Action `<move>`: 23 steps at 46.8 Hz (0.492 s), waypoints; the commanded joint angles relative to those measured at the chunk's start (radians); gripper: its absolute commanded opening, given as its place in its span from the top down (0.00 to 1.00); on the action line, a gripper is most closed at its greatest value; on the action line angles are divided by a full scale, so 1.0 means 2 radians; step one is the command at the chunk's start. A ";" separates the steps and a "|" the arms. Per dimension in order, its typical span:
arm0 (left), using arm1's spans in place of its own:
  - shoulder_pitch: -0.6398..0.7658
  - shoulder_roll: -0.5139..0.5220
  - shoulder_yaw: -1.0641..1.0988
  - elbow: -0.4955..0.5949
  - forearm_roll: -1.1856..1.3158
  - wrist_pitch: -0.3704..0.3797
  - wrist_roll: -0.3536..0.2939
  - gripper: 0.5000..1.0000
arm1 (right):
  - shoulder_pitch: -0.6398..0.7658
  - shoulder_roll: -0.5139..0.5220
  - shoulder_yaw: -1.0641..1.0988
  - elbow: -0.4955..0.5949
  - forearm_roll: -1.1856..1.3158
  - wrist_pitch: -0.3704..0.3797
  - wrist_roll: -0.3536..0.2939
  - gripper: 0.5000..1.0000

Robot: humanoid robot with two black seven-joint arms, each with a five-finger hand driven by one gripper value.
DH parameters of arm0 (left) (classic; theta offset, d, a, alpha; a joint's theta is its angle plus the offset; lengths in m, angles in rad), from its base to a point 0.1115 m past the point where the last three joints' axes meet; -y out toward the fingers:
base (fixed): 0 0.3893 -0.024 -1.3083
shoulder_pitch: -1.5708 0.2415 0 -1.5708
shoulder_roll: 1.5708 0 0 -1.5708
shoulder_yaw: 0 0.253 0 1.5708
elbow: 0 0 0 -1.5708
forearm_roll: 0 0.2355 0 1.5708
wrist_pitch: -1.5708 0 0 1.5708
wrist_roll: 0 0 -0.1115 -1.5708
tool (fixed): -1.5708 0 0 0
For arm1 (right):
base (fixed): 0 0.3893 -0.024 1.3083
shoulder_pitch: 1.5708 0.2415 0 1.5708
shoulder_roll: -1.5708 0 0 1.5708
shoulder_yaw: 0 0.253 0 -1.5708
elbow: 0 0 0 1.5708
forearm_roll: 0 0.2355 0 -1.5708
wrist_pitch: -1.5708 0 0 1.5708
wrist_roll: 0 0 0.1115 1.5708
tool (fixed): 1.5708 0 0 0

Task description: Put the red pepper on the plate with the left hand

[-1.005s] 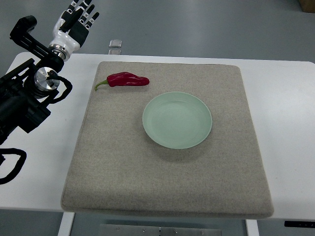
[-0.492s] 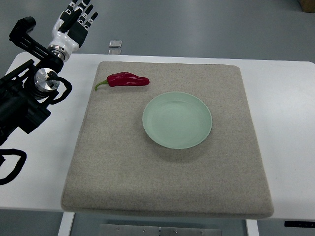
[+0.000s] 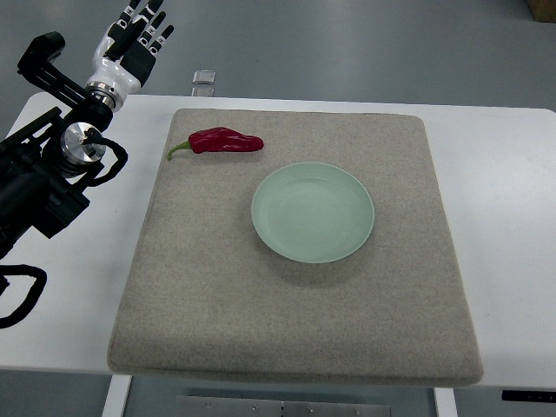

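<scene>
The left hand was seen at the top-left corner, beyond the far edge of the desk, its arm entering from the left edge. Its fingers were extended and slightly spread, relaxed; nothing was held or touched. The red pepper was lying flat on the grey felt mat, near the mat's far-left corner, green stem pointed left. It was well apart from the hand. The pale green plate was set near the mat's centre, just beside the pepper to its right and nearer the camera, not touching it. A small clear item was noted at the desk's far edge.
</scene>
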 commanded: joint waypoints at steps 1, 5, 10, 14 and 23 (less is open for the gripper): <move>0.000 0.000 0.001 0.000 0.001 0.000 0.000 0.02 | 0.000 0.000 0.000 0.000 0.000 0.000 0.000 0.14; 0.000 -0.001 0.002 0.000 0.002 0.000 0.000 0.02 | 0.000 0.000 0.000 0.000 0.000 0.000 0.000 0.14; 0.000 -0.001 0.004 0.000 0.002 -0.001 0.000 0.02 | 0.000 0.000 0.000 0.000 0.000 0.001 0.000 0.14; 0.000 -0.002 0.008 0.000 0.002 -0.002 0.000 0.02 | 0.000 0.000 0.000 0.000 0.000 0.000 0.000 0.14; -0.005 -0.004 0.010 0.002 0.016 -0.005 0.004 0.03 | 0.000 0.000 0.000 0.000 0.000 0.000 0.000 0.14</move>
